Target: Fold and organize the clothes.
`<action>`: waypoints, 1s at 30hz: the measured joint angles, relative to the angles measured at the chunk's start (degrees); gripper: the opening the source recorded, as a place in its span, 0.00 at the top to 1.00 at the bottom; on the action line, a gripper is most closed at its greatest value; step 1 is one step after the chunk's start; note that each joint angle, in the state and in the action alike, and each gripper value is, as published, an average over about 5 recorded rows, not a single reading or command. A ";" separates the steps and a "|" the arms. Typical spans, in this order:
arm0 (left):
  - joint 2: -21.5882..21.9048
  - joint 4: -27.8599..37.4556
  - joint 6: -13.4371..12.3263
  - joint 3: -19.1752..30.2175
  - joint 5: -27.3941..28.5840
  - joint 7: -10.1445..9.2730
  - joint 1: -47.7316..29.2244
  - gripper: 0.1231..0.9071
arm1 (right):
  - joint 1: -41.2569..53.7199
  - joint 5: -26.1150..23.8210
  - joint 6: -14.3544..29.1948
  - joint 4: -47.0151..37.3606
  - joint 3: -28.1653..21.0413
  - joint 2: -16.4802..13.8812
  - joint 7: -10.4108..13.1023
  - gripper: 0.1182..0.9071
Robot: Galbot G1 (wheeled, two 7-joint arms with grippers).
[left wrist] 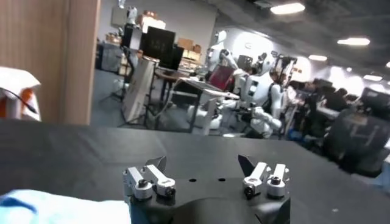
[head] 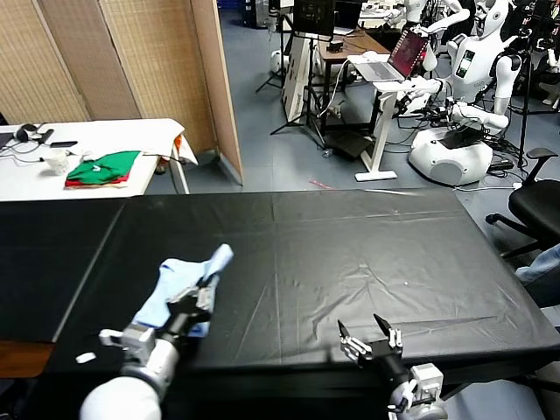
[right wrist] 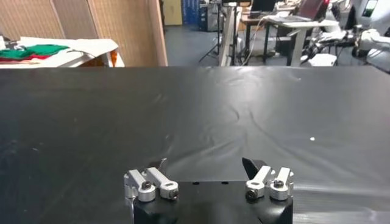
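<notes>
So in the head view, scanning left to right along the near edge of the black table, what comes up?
Small white scrap → left gripper on the light-blue T-shirt → bare black tabletop → right gripper, fingers apart, holding nothing.

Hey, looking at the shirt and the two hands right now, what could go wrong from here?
1. The T-shirt lies bunched near the table's left front, not spread flat, so a fold started now may come out crooked.
2. The left hand sits right at the crumpled cloth, so pulling away could drag it toward the edge.
3. The right hand hangs open over bare table far from the shirt, so a two-handed spread needs a long reach across.
</notes>
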 joint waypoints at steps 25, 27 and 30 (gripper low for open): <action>-1.53 4.44 -5.32 3.53 -0.61 3.09 -2.66 0.00 | 17.57 22.68 -7.89 -10.41 -13.75 -3.81 1.79 0.00; -1.45 4.18 -5.53 2.65 0.37 2.99 -1.94 0.00 | 19.08 22.71 -7.90 -11.98 -15.19 -3.26 2.28 0.00; -1.27 3.77 -5.76 1.18 1.17 2.85 -1.04 0.00 | 21.01 22.79 -7.84 -14.42 -17.16 -2.31 2.74 0.00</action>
